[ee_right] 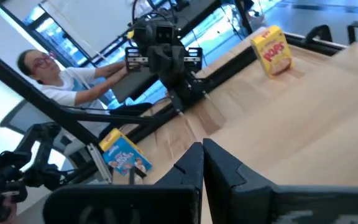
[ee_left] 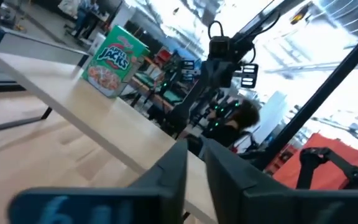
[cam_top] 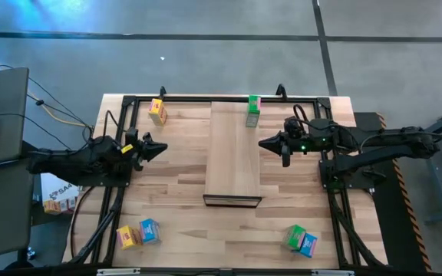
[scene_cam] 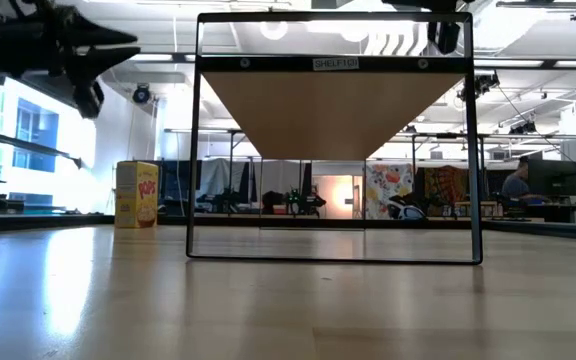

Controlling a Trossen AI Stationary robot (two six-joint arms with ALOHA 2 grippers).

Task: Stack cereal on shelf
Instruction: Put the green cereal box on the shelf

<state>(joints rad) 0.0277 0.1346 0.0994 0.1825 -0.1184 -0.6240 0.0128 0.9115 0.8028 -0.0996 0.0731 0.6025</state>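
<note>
The shelf (cam_top: 235, 149) is a pale wood panel on a black frame in the middle of the table. A green cereal box (cam_top: 253, 111) stands upright on its far end, and shows in the left wrist view too (ee_left: 114, 59). A yellow box (cam_top: 157, 111) stands on the table's far left (scene_cam: 136, 195) (ee_right: 272, 51). A yellow and a blue box (cam_top: 138, 233) lie near left, a green and a blue one (cam_top: 301, 240) near right. My left gripper (cam_top: 156, 149) hovers left of the shelf, slightly open and empty (ee_left: 194, 168). My right gripper (cam_top: 267, 143) hovers at the shelf's right edge, shut and empty (ee_right: 201, 163).
The black shelf frame (scene_cam: 333, 258) stands on the table, with its panel raised above the tabletop. A person (ee_right: 48, 68) sits beyond the table's left side. Bare tabletop lies between the shelf and each near pair of boxes.
</note>
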